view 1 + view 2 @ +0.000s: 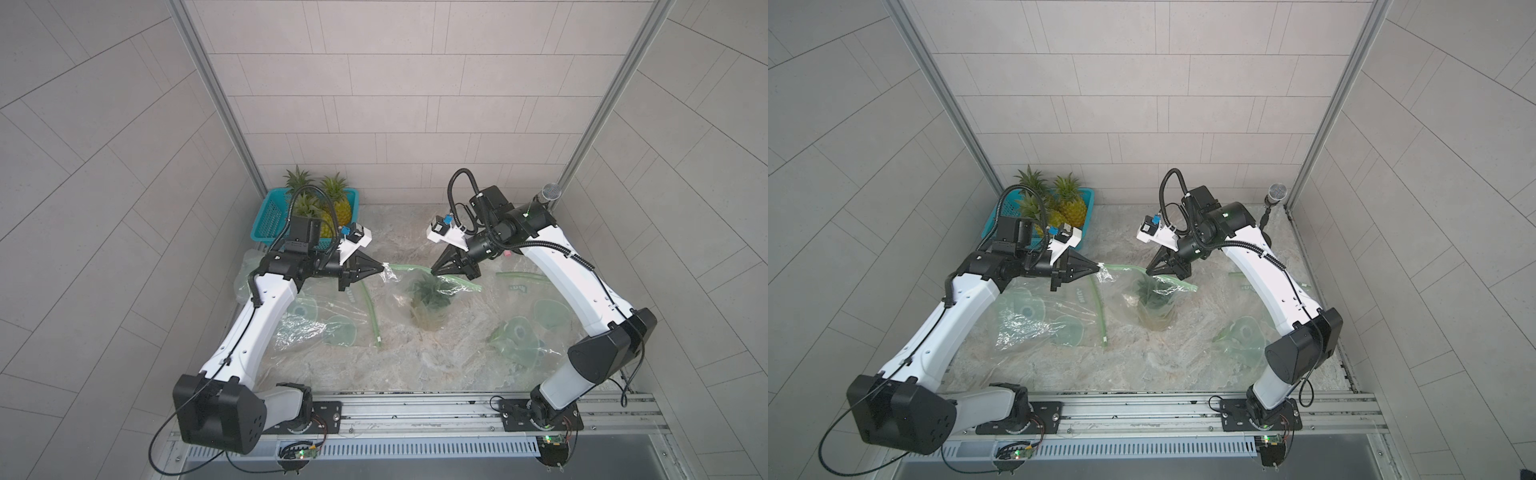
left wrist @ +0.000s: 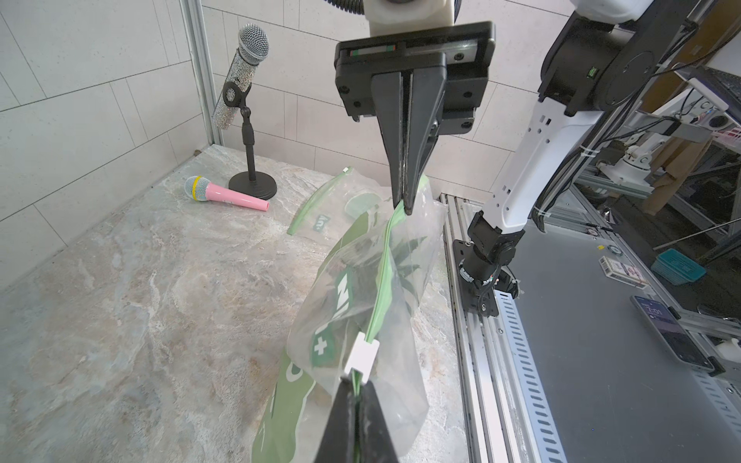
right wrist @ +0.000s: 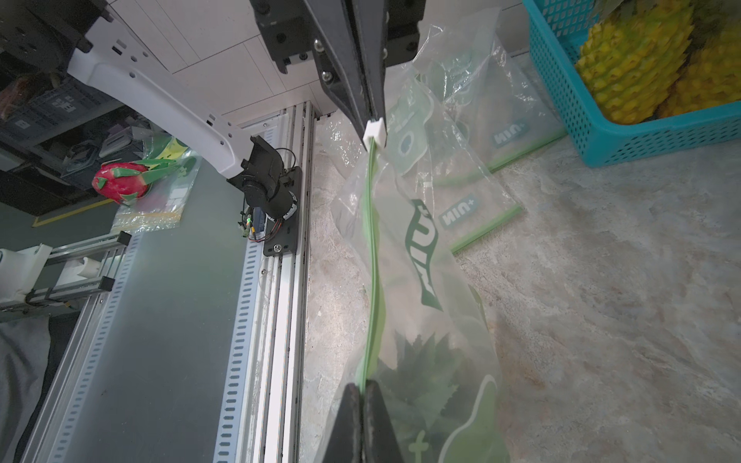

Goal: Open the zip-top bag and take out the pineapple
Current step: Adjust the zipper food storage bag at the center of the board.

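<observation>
A clear zip-top bag with green print hangs stretched between my two grippers above the stone table. The pineapple sits inside it, its green leaves pressed against the plastic. My left gripper is shut on the green zip strip right behind the white slider. In both top views this gripper holds the bag's left end. My right gripper is shut on the zip strip near its middle, above the pineapple. The zip between them looks closed.
A teal basket with yellow pineapples stands at the back left. Empty zip bags lie flat at left and right. A microphone on a stand and a pink microphone are at the back right. The metal rail borders the front.
</observation>
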